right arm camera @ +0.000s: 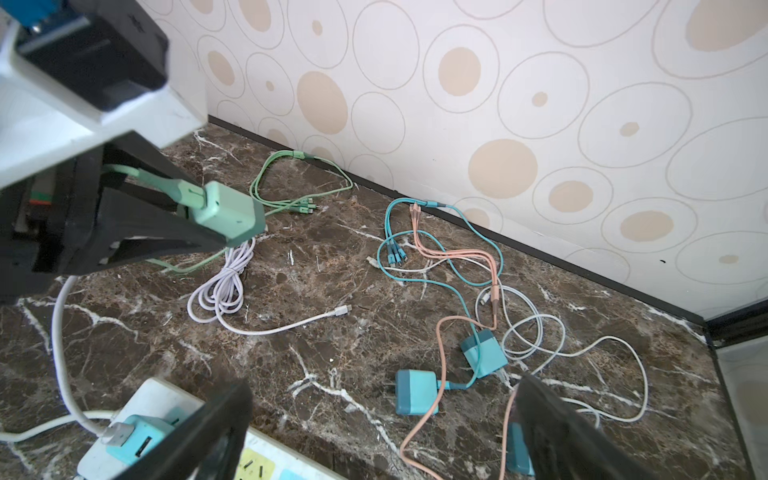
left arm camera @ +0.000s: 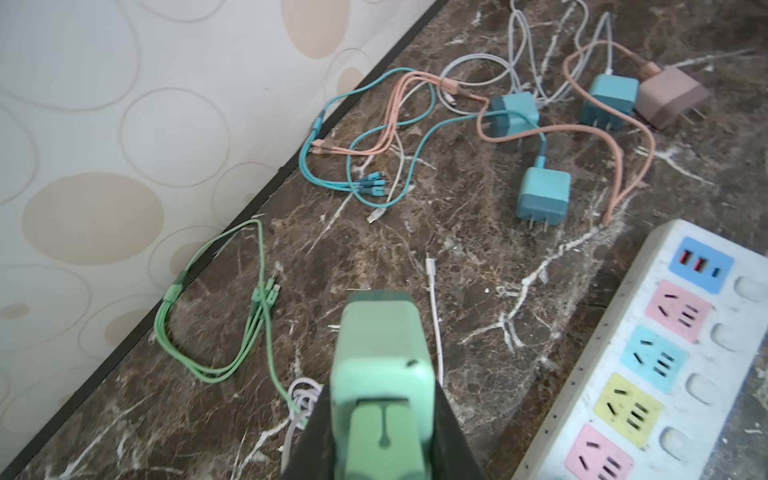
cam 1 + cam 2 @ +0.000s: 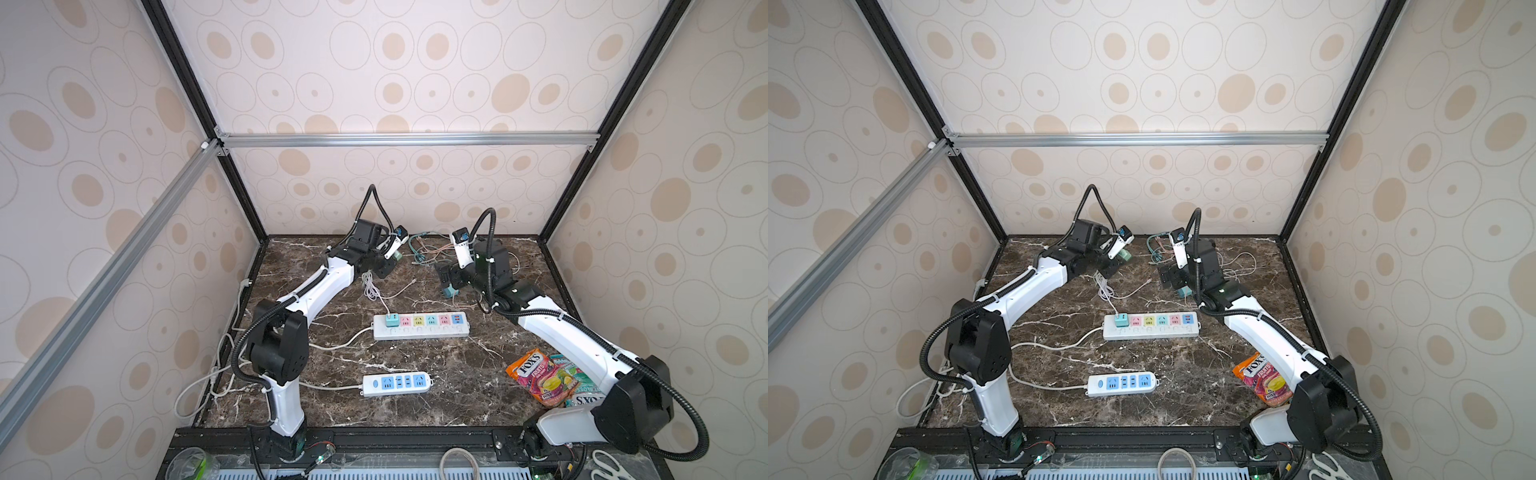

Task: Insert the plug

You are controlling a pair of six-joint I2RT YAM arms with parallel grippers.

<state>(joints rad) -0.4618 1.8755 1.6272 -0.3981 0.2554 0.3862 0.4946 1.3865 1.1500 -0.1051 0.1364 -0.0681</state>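
The green plug (image 2: pixel 382 361) is clamped in the closed left jaws and held above the bench (image 3: pixel 457 374) near its back edge, left of centre, apart from the coloured power strip (image 3: pixel 419 332) at the bench's middle. The right jaws are spread wide with nothing gripped, over teal chargers (image 1: pixel 415 392) toward the back edge.

Dark marble tabletop (image 3: pixel 457 399). Centre: long white power strip (image 3: pixel 432 330) with coloured sockets, lying flat. Nearer front: short white power strip (image 3: pixel 397 383), blue sockets. Front right: candy bags (image 3: pixel 540 376), overlapping. By back wall: looped green cable (image 2: pixel 216 316); teal chargers (image 2: pixel 543 199) and pinkish charger (image 2: pixel 671 97) among tangled cables.
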